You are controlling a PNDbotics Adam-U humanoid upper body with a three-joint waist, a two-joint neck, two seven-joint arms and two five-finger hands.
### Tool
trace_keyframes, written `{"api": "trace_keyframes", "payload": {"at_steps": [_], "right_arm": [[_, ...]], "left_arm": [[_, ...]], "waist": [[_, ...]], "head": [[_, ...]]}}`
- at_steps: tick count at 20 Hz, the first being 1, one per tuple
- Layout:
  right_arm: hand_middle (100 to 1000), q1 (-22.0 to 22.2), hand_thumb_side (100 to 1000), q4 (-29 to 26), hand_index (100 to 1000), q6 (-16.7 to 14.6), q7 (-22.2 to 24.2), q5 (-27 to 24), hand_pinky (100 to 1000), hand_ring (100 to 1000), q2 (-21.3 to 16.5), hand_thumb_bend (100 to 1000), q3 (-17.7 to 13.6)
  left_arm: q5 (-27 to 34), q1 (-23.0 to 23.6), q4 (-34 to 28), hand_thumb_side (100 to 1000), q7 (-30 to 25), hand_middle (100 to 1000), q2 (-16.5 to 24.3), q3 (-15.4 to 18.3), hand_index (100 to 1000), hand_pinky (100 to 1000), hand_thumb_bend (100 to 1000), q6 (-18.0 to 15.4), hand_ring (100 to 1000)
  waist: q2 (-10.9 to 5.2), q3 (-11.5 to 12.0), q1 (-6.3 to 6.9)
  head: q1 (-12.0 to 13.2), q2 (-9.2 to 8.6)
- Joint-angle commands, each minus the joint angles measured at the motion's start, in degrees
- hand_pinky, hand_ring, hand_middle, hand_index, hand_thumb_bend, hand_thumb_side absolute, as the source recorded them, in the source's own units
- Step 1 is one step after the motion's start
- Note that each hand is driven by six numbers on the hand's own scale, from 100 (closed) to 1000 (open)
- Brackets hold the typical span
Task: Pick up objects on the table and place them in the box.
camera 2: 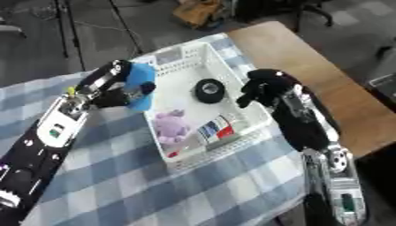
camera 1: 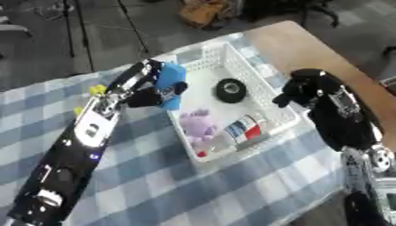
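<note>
A white basket [camera 1: 272,81] lies on the checked cloth and holds a black tape roll [camera 1: 230,89], a purple plush toy [camera 1: 199,125] and a red, white and blue can [camera 1: 244,129]. My left hand [camera 1: 151,95] is curled round a blue object [camera 1: 170,82] just at the basket's left rim. My right hand [camera 1: 303,88] hovers at the basket's right rim with its fingers curled and nothing in them.
A small yellow thing [camera 1: 97,89] lies on the cloth [camera 1: 193,190] left of my left arm. Bare wooden tabletop [camera 1: 309,48] runs along the right of the basket. Dark floor and chair legs show beyond the table's far edge.
</note>
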Motion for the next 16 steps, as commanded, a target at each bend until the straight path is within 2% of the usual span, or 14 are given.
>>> {"api": "trace_keyframes", "payload": {"at_steps": [1, 5, 6, 9, 11, 12, 13, 14, 15, 16], "right_arm": [[560, -0.5, 778, -2.2, 775, 0.7, -0.8, -0.3, 642, 522, 0.4, 100, 0.1], [555, -0.5, 777, -2.7, 772, 1.0, -0.8, -0.4, 633, 506, 0.6, 100, 0.2], [554, -0.5, 778, -2.7, 771, 1.1, -0.7, -0.4, 633, 505, 0.6, 100, 0.3], [552, -0.5, 777, -2.8, 771, 1.1, -0.6, -0.5, 633, 505, 0.5, 100, 0.2], [551, -0.5, 779, -2.8, 769, 1.1, -0.6, -0.4, 634, 505, 0.4, 100, 0.1], [555, -0.4, 781, -2.7, 767, 1.1, -0.5, -0.3, 635, 505, 0.3, 100, 0.1], [555, -0.4, 781, -2.7, 767, 1.0, -0.5, -0.3, 635, 505, 0.2, 100, 0.0], [557, -0.4, 782, -2.6, 768, 0.9, -0.5, -0.2, 635, 504, 0.1, 100, -0.1], [557, -0.4, 782, -2.5, 768, 0.8, -0.5, -0.1, 635, 504, 0.0, 100, -0.2], [557, -0.3, 783, -2.5, 767, 0.7, -0.6, 0.0, 636, 503, -0.1, 100, -0.4]], "left_arm": [[1.7, -1.3, -0.4, 728, 1.1, 526, 0.4, -0.4, 680, 469, 607, -0.7, 532], [-0.8, -1.0, -0.1, 712, 0.3, 535, 0.5, -0.7, 689, 484, 629, -1.4, 550], [-1.5, -1.0, -0.2, 693, 0.3, 565, 0.5, -0.7, 708, 494, 661, -1.7, 565], [-3.3, -0.9, -0.5, 692, 0.9, 590, 0.6, -0.5, 717, 497, 660, -2.1, 572], [-3.9, -0.7, -1.0, 695, 1.7, 597, 1.1, -0.4, 719, 503, 663, -2.0, 577], [-4.7, -0.6, -1.6, 684, 2.6, 646, 1.8, -0.2, 748, 522, 692, -1.8, 601], [-5.9, -0.4, -2.4, 684, 4.0, 646, 2.7, 0.1, 748, 522, 692, -1.6, 601], [-7.5, -0.2, -3.5, 673, 5.4, 706, 3.8, 0.2, 786, 576, 738, -1.6, 651], [-10.5, 0.1, -5.2, 673, 7.3, 706, 5.3, 0.6, 786, 576, 738, -1.7, 651], [-14.3, 0.5, -7.1, 638, 9.1, 779, 6.8, 0.9, 856, 694, 896, -1.9, 743]], "waist": [[-6.63, -0.3, -0.06], [-6.71, -0.5, 0.05], [-6.71, -0.5, 0.06], [-6.68, -0.5, 0.04], [-6.66, -0.2, 0.02], [-6.67, 0.0, 0.01], [-6.67, 0.3, 0.00], [-6.70, 0.6, -0.02], [-6.70, 1.0, -0.03], [-6.71, 1.4, -0.05]], "head": [[0.2, -0.56], [-0.1, -0.63], [-0.2, -0.61], [-0.2, -0.59], [-0.3, -0.51], [-0.4, -0.48], [-0.5, -0.44], [-0.8, -0.43], [-1.0, -0.46], [-1.4, -0.53]]}}
